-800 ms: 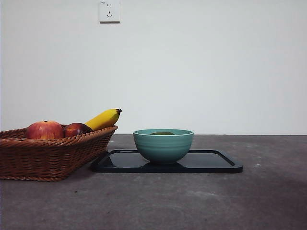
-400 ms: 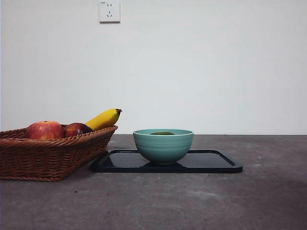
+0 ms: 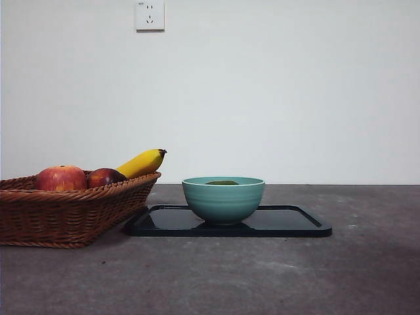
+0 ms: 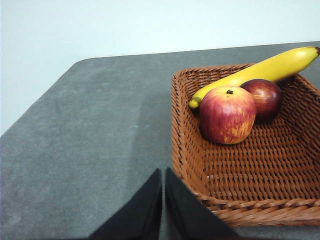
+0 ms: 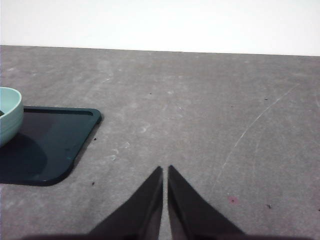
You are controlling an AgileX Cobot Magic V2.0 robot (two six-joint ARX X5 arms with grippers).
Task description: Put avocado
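Both jaws pressed together, empty; avocado (image 3: pixel 222 182) in bowl (image 3: pixel 223 200), axis unclear.

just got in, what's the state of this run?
Nothing is being handled. The avocado lies in the green bowl, which stands on the black tray. Two apples and a banana sit in the wicker basket. The left gripper is shut beside the basket, and the right gripper is shut over bare table.

left gripper (image 4: pixel 163 175), right gripper (image 5: pixel 165 172), each 2 matte black, tapered, pointed fingers (image 4: pixel 145 210)
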